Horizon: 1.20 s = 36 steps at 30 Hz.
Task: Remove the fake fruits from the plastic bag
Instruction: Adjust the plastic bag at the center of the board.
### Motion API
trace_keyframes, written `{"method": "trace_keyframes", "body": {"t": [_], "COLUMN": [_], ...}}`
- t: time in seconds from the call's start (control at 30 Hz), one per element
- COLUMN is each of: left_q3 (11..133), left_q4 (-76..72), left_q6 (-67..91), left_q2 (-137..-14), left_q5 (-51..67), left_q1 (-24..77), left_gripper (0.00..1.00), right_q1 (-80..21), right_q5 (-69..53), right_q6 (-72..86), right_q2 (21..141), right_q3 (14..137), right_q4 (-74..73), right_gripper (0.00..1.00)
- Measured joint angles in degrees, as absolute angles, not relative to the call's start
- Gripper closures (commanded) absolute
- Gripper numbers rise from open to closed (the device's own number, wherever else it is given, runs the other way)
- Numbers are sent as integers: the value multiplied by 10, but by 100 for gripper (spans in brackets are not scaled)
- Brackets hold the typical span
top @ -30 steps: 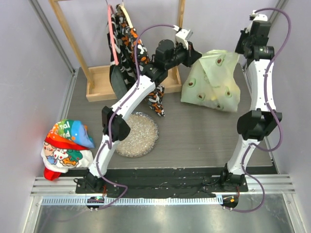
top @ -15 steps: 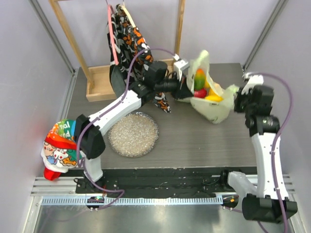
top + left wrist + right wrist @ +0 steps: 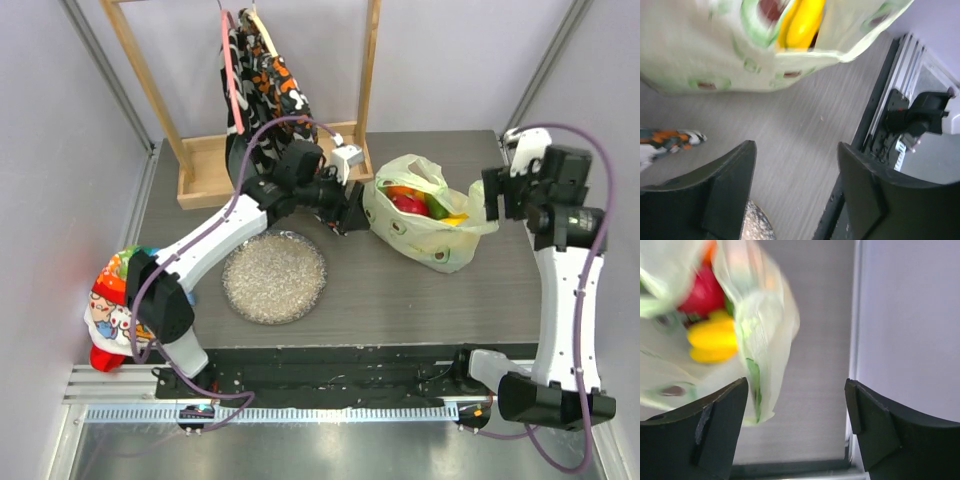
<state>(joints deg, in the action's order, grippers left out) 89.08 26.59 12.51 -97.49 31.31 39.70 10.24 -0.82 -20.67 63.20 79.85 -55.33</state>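
Plastic bag [image 3: 436, 246], fake fruits [image 3: 408, 204] inside, left gripper [image 3: 796, 147] and right gripper [image 3: 796, 385] spread, cloth [image 3: 262, 72] nearby

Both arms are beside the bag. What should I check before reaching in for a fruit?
1. Mouth of the crinkly pale-green plastic bag open, facing up: ok.
2. Glossy fake fruits reachable, red one on top, yellow one beside it: ok.
3. Left jaws open, nothing between: ok.
4. Right jaws open, nothing between: ok.
5. Bag pinned against sliding: not ok, neither arm holds it.
6. Fruits buried underneath: cannot tell.
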Motion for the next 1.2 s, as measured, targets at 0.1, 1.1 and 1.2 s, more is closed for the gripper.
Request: {"method": "trace_keyframes", "body": {"t": [0.1, 1.1, 1.2], "left_q3": [943, 1033, 930], "left_q4": [267, 352, 353], "left_q6": [113, -68, -66], "left_q2": [-957, -1100, -1035], "left_q5": [302, 194, 186], "left_q1": [397, 450, 443], "left_gripper": [10, 100, 100], "right_q1": [102, -1, -1], "right_q5": [-49, -46, 7], "right_q6": [-218, -261, -268], "right_q2": [624, 659, 641], "right_q3": [899, 578, 524], "right_q4": [-554, -568, -577], "right_gripper": [15, 31, 27]}}
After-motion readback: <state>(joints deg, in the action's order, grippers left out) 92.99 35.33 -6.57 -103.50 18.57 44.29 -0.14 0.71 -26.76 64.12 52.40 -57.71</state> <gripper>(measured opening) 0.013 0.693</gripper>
